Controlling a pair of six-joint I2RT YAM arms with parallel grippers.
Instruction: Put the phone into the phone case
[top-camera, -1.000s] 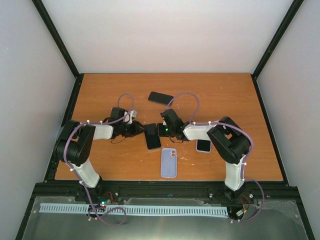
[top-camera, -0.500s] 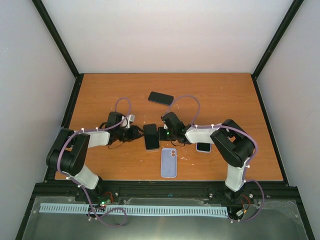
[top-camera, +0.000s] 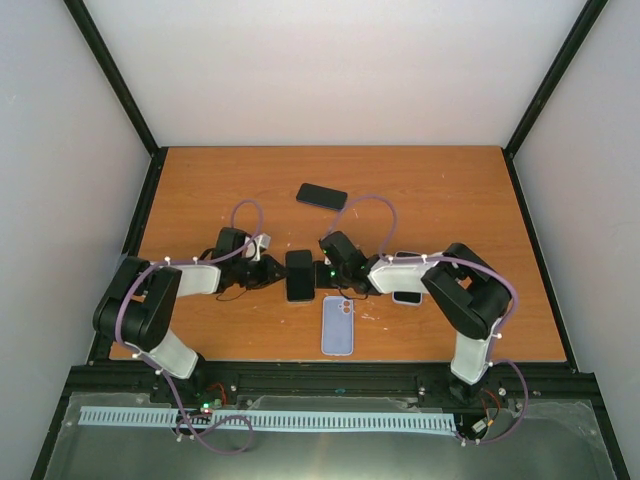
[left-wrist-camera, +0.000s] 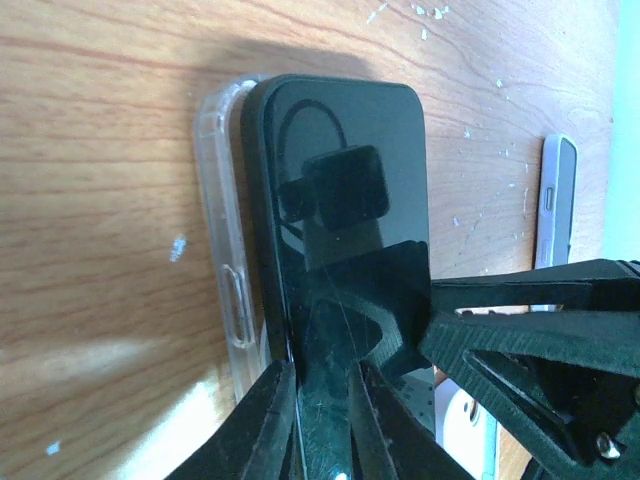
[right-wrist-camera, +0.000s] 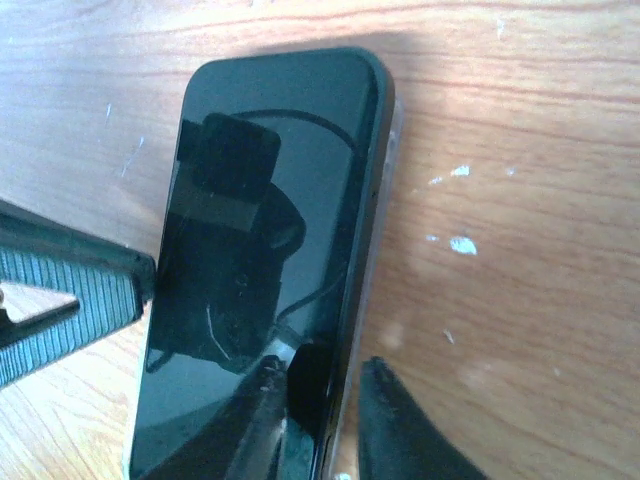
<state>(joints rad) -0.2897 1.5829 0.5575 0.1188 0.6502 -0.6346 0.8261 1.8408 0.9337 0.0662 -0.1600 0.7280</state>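
Top external: phone (top-camera: 299, 276) lay mid-surface (top-camera: 200, 190), between both arms. Left pincer (top-camera: 274, 272) pinched phone's left long side; right pincer (top-camera: 322, 272) pinched opposite side. Left wrist: clear case (left-wrist-camera: 228, 290) lay along phone's edge, touching it. Whether phone sat fully in case: could not tell.

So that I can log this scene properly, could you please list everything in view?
black phone: one, black, table centre, lying on the clear case
clear case: one, transparent, beneath that phone, rim showing along one side
second black phone: one, black, far centre
lilac case: one, pale lilac, near centre, camera cutout visible
white-rimmed phone: one, dark screen, partly under the right arm
table: one, orange-brown wood
left gripper: one, black, pinching the black phone's edge
right gripper: one, black, pinching its opposite edge
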